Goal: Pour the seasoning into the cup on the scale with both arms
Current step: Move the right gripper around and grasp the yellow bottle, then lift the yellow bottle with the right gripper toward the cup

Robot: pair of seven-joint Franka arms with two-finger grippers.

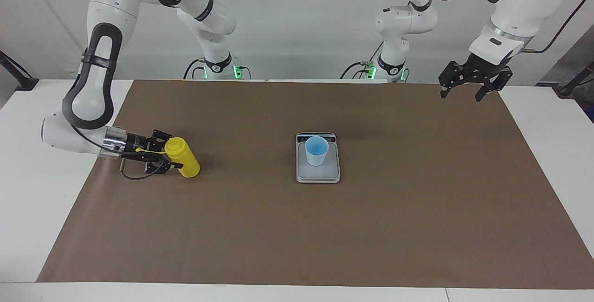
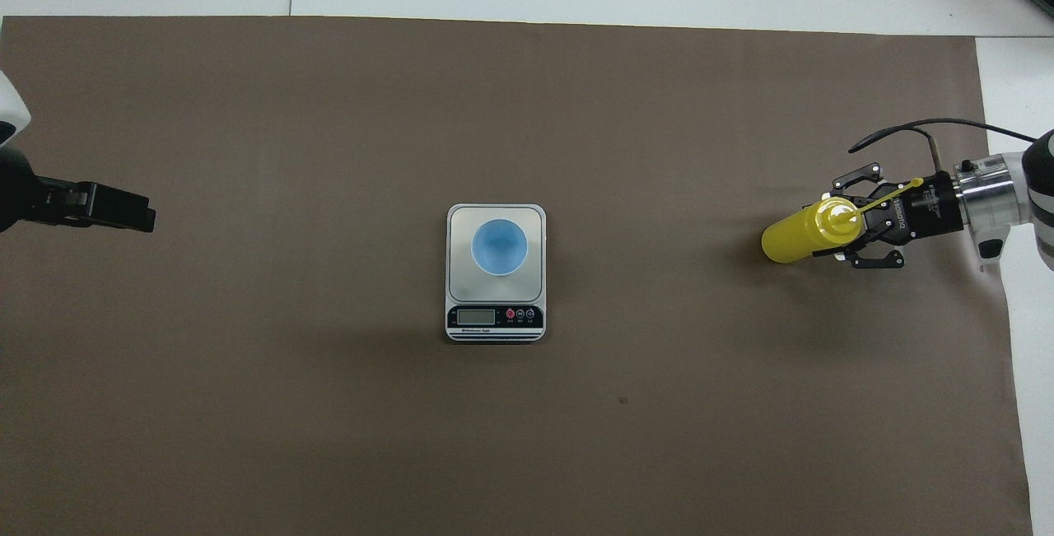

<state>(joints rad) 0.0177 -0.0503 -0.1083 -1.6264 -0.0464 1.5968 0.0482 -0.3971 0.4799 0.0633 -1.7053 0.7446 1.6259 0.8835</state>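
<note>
The seasoning, a yellow squeeze bottle (image 1: pixel 186 162) (image 2: pixel 790 240), stands upright on the brown mat toward the right arm's end of the table. My right gripper (image 1: pixel 172 152) (image 2: pixel 828 226) reaches in slanting down from the side, its fingers still closing around the bottle's upper part. The bottle's yellow cap strap lies over the gripper. The light blue cup (image 1: pixel 316 150) (image 2: pixel 499 246) stands on the silver-grey scale (image 1: pixel 318 176) (image 2: pixel 494 318) at mid-table. My left gripper (image 1: pixel 464 92) (image 2: pixel 140 219) hangs open and holding nothing over the mat's corner at the left arm's end, where the left arm waits.
A brown paper mat (image 1: pixel 417 209) covers most of the white table (image 1: pixel 547 125). The scale's display strip (image 2: pixel 495 316) faces the robots. A black cable loops under the right wrist (image 1: pixel 134 175).
</note>
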